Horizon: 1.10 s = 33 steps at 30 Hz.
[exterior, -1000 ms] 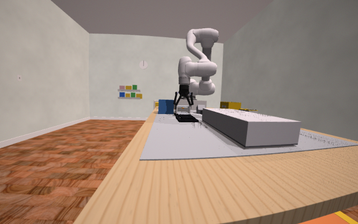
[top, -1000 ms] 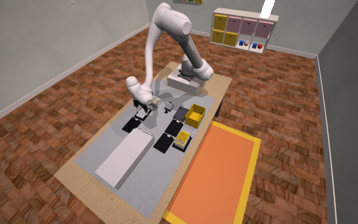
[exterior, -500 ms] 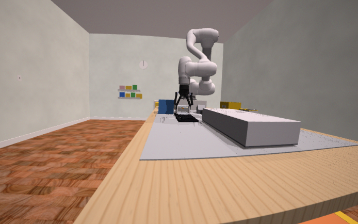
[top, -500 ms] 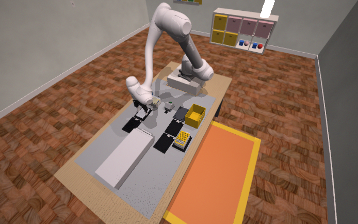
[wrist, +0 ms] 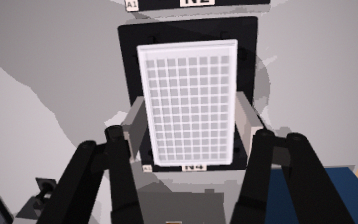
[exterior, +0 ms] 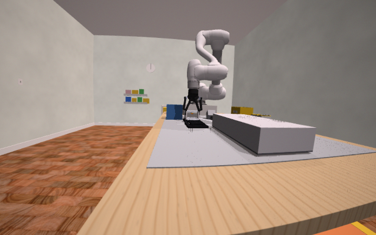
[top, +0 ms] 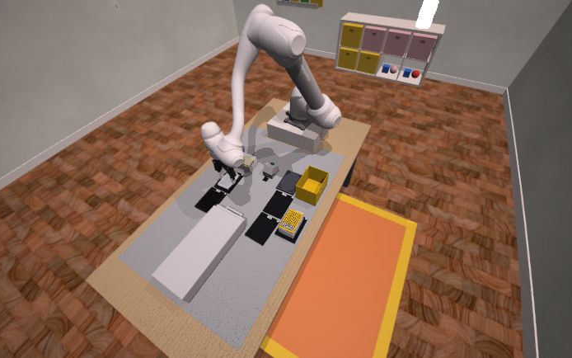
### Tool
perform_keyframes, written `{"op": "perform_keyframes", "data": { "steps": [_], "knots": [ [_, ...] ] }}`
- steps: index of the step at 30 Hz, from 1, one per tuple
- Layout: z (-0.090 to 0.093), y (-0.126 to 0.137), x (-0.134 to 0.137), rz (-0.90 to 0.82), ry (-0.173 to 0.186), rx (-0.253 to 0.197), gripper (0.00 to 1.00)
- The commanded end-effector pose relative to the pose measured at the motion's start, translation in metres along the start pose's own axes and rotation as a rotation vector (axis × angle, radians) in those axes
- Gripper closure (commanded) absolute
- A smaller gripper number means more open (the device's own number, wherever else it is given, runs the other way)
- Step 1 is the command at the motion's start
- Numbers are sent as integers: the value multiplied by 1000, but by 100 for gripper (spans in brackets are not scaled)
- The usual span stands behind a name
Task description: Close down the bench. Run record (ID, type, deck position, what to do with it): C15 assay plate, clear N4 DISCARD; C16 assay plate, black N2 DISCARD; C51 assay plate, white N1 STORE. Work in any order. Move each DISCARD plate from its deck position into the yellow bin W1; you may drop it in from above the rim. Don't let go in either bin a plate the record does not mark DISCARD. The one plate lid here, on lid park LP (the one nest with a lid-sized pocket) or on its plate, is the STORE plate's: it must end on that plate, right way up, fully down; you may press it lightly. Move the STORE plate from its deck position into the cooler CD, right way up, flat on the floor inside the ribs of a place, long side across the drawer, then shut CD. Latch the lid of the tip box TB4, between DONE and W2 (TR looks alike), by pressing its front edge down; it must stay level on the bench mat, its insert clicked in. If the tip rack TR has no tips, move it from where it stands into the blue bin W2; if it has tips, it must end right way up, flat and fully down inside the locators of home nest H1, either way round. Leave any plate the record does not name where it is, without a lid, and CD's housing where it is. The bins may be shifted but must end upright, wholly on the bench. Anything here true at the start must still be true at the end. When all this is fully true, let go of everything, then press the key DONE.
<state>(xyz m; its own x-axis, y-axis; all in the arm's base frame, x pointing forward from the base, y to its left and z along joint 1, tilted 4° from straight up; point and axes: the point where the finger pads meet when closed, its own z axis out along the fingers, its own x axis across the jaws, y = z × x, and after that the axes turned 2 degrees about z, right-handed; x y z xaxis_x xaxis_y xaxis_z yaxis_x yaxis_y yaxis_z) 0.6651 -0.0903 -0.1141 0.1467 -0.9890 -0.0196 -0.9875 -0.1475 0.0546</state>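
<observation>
The clear assay plate (wrist: 188,102) lies flat in its black nest N4 (wrist: 193,167), also seen in the top view (top: 227,182). My gripper (wrist: 190,106) stands straight down over it, one finger pad at each long side, pressed against the plate's edges. The plate still rests in the nest. In the low bench view the gripper (exterior: 192,115) is down at the nest. The nest marked N2 (top: 208,199) lies just beyond and looks all black. The yellow bin W1 (top: 311,184) stands open on the far side of the mat.
The long white cooler CD (top: 199,251) lies shut near N2. The blue bin W2 (exterior: 174,111) stands close behind the gripper. The tip box (top: 248,162) and DONE key (top: 271,168) are beside the arm. A rack with yellow tips (top: 290,221) stands by the mat edge.
</observation>
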Motion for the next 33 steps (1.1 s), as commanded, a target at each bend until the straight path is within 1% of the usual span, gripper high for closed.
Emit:
{"op": "perform_keyframes", "data": {
  "steps": [1, 2, 33],
  "knots": [
    [3, 3, 1, 1, -2, -3, 45],
    [3, 3, 1, 1, -2, -3, 100],
    [3, 3, 1, 1, -2, -3, 100]
  ]
}}
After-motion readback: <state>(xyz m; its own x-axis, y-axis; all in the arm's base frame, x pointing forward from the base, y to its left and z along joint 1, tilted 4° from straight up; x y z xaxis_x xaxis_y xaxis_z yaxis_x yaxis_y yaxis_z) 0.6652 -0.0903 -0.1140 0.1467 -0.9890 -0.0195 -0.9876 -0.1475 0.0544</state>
